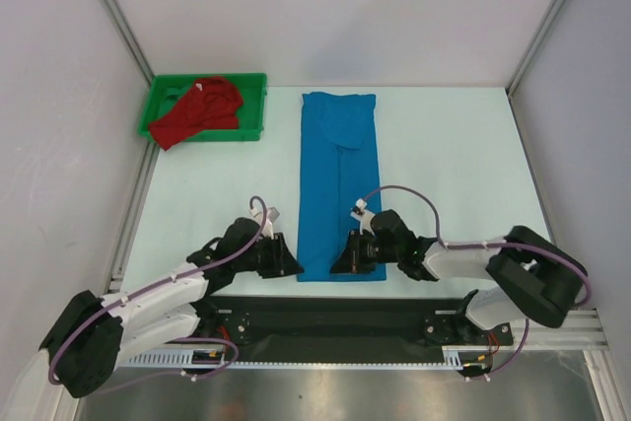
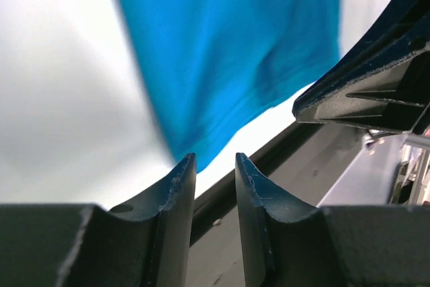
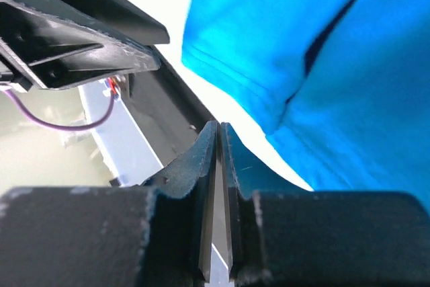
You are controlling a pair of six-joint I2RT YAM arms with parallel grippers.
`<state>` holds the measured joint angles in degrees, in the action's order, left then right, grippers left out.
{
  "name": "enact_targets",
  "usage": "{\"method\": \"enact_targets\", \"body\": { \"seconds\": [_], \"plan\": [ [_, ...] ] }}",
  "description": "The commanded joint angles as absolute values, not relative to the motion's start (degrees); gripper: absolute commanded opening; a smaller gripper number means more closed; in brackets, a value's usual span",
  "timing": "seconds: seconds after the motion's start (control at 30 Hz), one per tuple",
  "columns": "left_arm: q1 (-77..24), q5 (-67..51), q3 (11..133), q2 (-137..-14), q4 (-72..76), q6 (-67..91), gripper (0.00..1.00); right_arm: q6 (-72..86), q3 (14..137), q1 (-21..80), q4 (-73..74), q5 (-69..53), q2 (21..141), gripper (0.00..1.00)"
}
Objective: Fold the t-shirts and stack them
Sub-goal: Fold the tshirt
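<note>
The white table (image 1: 444, 165) is covered down its middle by the blue t-shirt (image 1: 338, 184), folded into a narrow strip. At the far left, the green tray (image 1: 261, 105) is occupied by the crumpled red t-shirt (image 1: 202, 110). The left gripper (image 2: 215, 160) is held slightly parted, empty, beside the blue hem's corner. The right gripper (image 3: 219, 127) is closed, empty, near that hem.

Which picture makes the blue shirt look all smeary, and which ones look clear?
Left wrist view: the blue t-shirt is blurred, its edges smeared, while the left gripper up close looks sharp. Right wrist view: the hem stitching shows clearly. Top view: everything is crisp and evenly lit.
</note>
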<state>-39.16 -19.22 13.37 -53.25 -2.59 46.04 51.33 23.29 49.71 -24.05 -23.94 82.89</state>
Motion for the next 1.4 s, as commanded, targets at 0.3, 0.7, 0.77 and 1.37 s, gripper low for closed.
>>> {"method": "enact_targets", "body": {
  "seconds": [0.3,0.7,0.77,1.37],
  "plan": [
    [-40.6,-22.06,15.65,-66.26,11.94,46.75,0.36,43.77,18.73,33.5,-13.53,-28.2,68.73,0.16],
    [-41.84,-21.88,7.99,-59.44,8.89,48.78,0.36,46.75,3.0,29.44,-15.03,-32.96,57.25,0.13],
    [-41.84,-21.62,8.7,-55.92,4.94,49.13,0.37,47.28,3.51,29.27,-8.55,-31.74,53.28,0.13],
    [-41.75,-10.46,11.61,-49.21,-9.06,62.57,0.53,42.8,11.34,17.84,19.25,-29.79,40.43,0.61]
  ]
}}
